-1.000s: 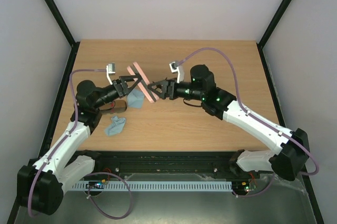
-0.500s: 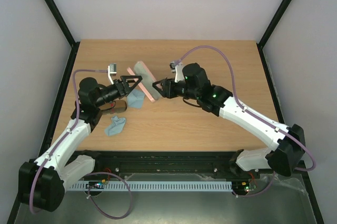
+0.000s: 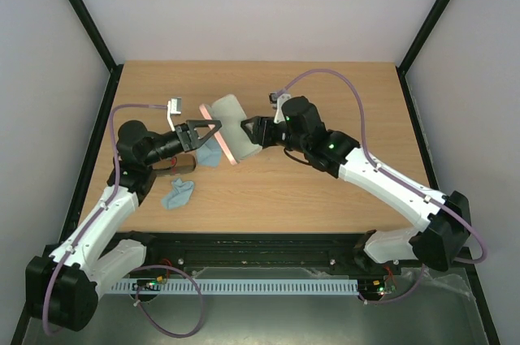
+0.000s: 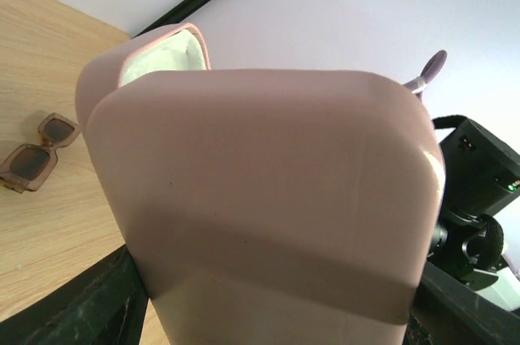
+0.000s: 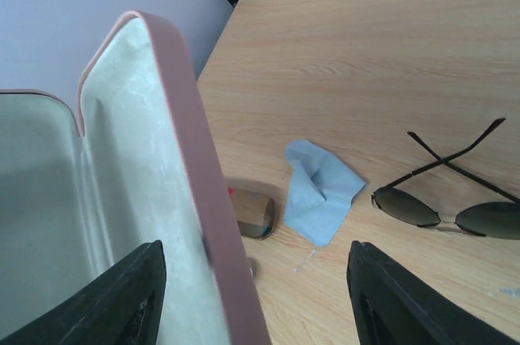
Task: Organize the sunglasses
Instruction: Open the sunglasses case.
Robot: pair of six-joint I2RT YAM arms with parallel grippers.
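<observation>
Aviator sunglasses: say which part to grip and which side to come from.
Grip the aviator sunglasses at the bridge between the dark lenses, coming straight down from above. They lie flat on the table, thin temples folded and crossed, so the bridge is probably the firmest central hold.

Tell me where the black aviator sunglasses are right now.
In the right wrist view, the aviator sunglasses lie on the wooden table at lower right, temples crossed, just right of the blue cloth.

Wooden table (image 3: 276, 191) in a plain, closed-in booth.
Lilac-white walls (image 3: 260, 4) stand on three sides, black posts (image 3: 84, 16) run up the corners, and soft, even light falls on the pale-grained wood.
</observation>
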